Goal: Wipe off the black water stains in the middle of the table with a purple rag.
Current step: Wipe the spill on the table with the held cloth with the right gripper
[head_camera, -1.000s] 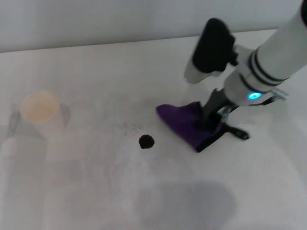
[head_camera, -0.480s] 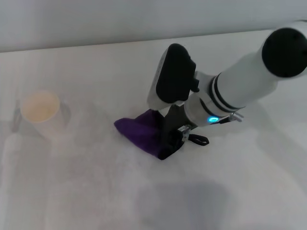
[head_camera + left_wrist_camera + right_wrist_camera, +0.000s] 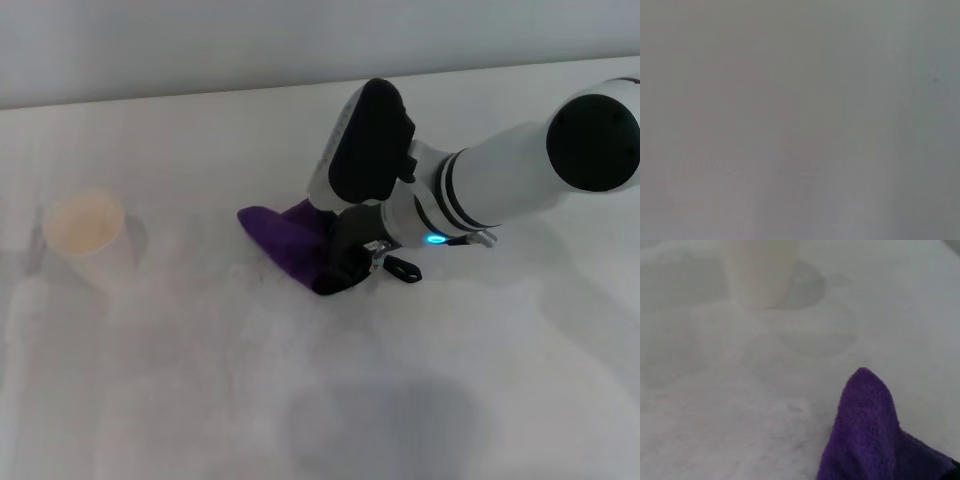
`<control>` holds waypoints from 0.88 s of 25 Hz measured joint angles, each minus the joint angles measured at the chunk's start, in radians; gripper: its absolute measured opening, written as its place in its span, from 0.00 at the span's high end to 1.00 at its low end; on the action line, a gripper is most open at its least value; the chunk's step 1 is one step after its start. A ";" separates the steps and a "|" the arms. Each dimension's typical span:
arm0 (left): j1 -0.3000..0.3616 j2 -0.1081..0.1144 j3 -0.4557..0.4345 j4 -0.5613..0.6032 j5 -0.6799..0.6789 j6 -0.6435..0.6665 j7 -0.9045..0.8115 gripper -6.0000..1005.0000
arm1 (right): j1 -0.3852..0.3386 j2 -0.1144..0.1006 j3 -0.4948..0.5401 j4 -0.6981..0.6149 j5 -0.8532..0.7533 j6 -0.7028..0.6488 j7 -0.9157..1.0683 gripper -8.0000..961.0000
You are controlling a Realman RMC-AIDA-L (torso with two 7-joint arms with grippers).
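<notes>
Dragging the rag (image 3: pixel 290 243) leftward across mid-table (image 3: pixel 200 400), right gripper (image 3: pixel 345 262) pinching its right end and pressing it down. Since a second ago: stain, then bare left of the cloth, now gone from sight, either wiped or hidden beneath; cannot tell which. Cup (image 3: pixel 85 235) far left, well apart. Left gripper out of view. Judged: wipe under way; lifting needed to confirm.

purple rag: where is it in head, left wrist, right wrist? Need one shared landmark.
Head: purple rag at centre of the table, under the right end effector.
Left wrist: not in it.
Right wrist: purple rag in the lower right corner.
Shared landmark: paper cup, head, right wrist.
</notes>
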 joint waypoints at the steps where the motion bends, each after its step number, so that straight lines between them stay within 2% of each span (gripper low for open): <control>1: 0.000 0.000 0.000 0.000 0.000 0.000 0.000 0.14 | 0.000 0.000 0.001 0.005 0.001 -0.002 0.001 0.91; 6: -0.001 0.000 0.000 0.000 0.000 0.000 0.000 0.14 | 0.006 -0.001 -0.004 -0.019 0.017 0.099 -0.014 0.91; 14: -0.013 0.000 0.000 0.000 0.000 0.001 0.000 0.14 | 0.033 -0.002 -0.021 -0.028 0.154 0.304 -0.109 0.91; 19: -0.015 0.000 0.000 0.000 0.000 0.001 0.000 0.14 | 0.026 -0.002 -0.011 -0.012 0.156 0.243 -0.108 0.92; 22: -0.016 0.000 0.000 0.000 0.000 0.002 0.000 0.14 | 0.024 -0.006 0.032 0.024 0.147 0.194 -0.111 0.93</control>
